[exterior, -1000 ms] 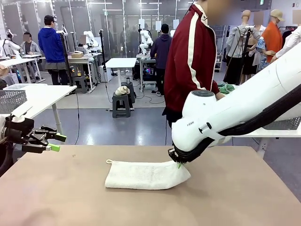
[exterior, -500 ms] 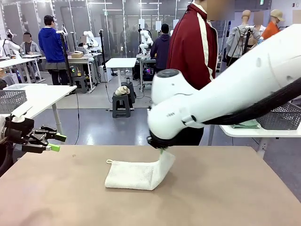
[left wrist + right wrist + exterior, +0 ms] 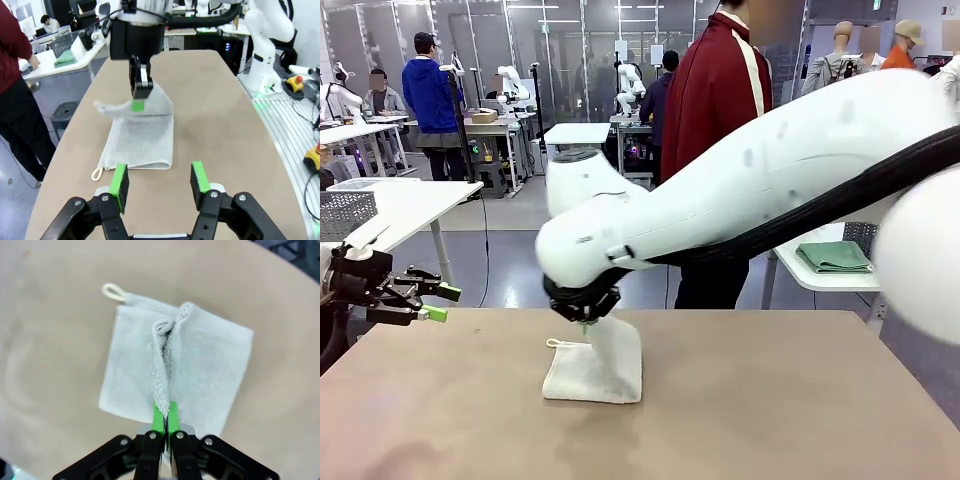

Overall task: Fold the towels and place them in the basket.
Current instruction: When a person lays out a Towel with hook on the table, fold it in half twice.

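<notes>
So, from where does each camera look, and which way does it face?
Front view: fixed between the arms, faces across the table toward the person; the right arm reaches across the middle, the left gripper hangs at picture left.
Left wrist view: on the left wrist, faces along the table; its open gripper frames the cream-white towel.
Right wrist view: on the right wrist, faces straight down; the right gripper pinches a raised fold.
Shared: all three show the towel.
</notes>
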Available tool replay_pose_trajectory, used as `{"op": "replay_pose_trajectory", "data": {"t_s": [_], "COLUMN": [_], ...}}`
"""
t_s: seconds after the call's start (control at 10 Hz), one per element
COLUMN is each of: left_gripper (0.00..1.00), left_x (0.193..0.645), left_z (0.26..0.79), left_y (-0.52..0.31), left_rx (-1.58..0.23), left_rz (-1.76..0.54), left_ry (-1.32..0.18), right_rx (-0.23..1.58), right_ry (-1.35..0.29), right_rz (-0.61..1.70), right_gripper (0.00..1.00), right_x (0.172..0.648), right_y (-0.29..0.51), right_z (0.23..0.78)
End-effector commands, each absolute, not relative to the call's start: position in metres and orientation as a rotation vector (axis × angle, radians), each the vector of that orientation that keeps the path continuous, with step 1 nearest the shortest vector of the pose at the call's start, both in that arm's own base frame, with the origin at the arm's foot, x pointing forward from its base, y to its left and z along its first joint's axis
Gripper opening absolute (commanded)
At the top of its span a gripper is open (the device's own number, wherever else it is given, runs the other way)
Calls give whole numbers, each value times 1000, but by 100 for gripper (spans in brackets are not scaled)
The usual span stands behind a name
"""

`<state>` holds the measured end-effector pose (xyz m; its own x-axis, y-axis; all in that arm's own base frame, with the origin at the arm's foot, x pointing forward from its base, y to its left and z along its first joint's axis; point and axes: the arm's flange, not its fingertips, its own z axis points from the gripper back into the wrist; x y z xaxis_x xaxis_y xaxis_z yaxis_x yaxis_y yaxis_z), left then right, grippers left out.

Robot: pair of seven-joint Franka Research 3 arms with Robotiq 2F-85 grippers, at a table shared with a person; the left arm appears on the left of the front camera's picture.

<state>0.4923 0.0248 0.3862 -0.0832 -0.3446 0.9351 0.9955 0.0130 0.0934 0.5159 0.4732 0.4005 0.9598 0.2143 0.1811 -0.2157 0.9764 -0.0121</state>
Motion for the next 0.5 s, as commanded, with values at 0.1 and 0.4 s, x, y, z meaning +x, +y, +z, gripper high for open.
{"op": "replay_pose_trajectory", "data": {"t_s": [0.1, 0.4], "left_gripper": [64, 64], "left_x": [490, 490], "left_z": [387, 387], "left_y": [26, 26], "left_rx": [-882, -882], "left_rz": [-1396, -1396], "left_ry": [-1024, -1024], "right_rx": [-7, -14], "right_ry": [-156, -171], "right_rz": [208, 180], "right_gripper": [0, 0], "right_x": [522, 526], "right_y": [514, 525], "right_z": [395, 372]}}
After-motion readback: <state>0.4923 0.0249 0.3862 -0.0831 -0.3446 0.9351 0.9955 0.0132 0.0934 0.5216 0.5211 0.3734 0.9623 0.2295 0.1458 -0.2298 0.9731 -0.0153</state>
